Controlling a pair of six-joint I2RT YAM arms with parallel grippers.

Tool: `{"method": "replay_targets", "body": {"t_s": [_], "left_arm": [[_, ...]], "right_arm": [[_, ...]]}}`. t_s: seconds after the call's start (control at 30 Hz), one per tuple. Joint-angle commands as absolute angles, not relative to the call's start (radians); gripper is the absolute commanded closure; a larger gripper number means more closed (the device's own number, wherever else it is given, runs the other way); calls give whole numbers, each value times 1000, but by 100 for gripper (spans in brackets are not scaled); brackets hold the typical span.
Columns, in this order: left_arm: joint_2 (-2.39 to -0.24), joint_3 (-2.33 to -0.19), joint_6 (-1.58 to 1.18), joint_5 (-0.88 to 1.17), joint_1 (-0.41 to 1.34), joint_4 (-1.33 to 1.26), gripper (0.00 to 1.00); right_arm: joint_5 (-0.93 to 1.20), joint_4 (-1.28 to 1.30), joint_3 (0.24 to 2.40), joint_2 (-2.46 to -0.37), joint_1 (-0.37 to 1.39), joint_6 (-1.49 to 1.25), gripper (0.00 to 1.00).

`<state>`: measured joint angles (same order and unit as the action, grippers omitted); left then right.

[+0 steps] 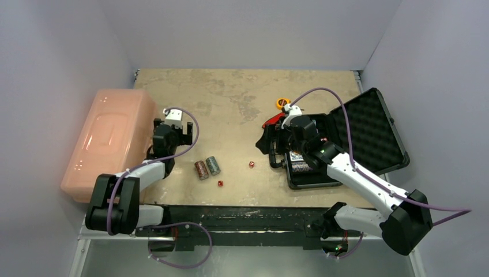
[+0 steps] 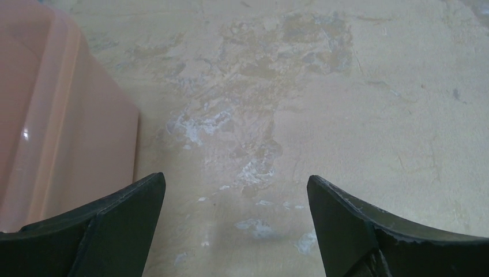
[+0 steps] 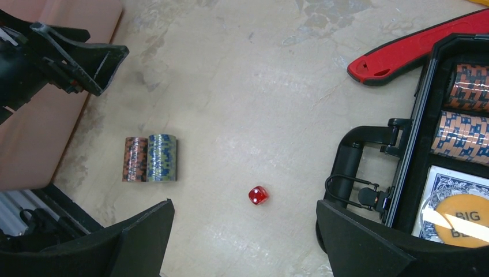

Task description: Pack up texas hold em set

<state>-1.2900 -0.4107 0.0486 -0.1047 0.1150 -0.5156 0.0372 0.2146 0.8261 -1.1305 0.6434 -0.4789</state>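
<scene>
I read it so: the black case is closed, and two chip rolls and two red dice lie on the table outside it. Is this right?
Not quite. The case is open, not closed: the top view shows its foam lid laid back. The two chip rolls and the two dice do lie on the table outside it.

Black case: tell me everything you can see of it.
The black case is a hard rectangular box lying open on the table, right of centre. Its lid, lined with dark egg-crate foam, is swung back to the right. The tray holds orange-and-blue chip rolls and a blue-backed card deck with an orange disc reading BIG on it. A black handle faces left. The right arm reaches over it, hiding part of the tray.
</scene>
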Motion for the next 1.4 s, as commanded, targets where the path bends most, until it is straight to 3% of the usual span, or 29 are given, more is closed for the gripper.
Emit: {"method": "replay_targets", "body": {"t_s": [0.0,0.27,0.37,0.43,0.8,1.1,1.37], "left_arm": [[-1318,-414,35,-173,94,-720,6],[-1317,-415,8,-119,56,-706,3],[-1369,-297,27,-55,41,-978,2],[-1338,-333,8,-64,37,-861,2],[-1347,-326,8,-86,35,-888,0],[-1351,-323,8,-86,35,-899,0],[-1350,-323,8,-86,35,-899,0]], "right_arm": [[4,207,823,-1138,651,-502,2],[11,234,860,-1248,673,-518,4],[9,228,860,-1257,688,-524,4],[3,223,860,-1264,702,-533,4],[-113,314,991,-1482,793,-589,12],[-120,328,1074,-1677,847,-584,25],[-133,337,1125,-1748,856,-598,31]]}}
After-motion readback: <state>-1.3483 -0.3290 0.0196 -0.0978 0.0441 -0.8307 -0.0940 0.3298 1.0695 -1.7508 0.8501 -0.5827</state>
